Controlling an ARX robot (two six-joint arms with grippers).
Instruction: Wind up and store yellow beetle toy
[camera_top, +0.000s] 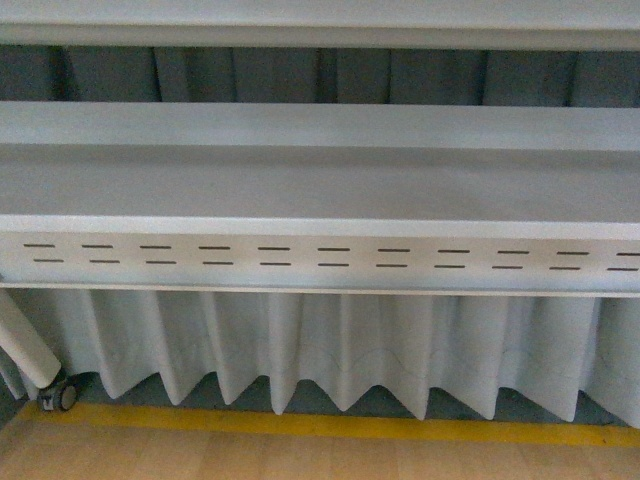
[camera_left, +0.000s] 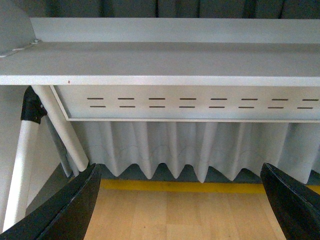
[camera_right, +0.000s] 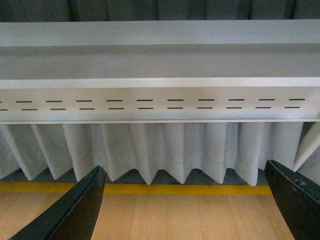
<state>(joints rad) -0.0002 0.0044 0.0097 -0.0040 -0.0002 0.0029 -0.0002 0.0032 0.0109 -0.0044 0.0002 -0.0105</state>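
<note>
At the grey shelf (camera_top: 320, 185), yellow beetle toy not in view.
Jaws of both arms stand wide, empty; toy judged light, glossy, slippery, so grip across its flanks.

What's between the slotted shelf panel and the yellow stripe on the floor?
A pleated grey curtain hangs from under the slotted panel down toward the yellow stripe. All three views show it.
</note>
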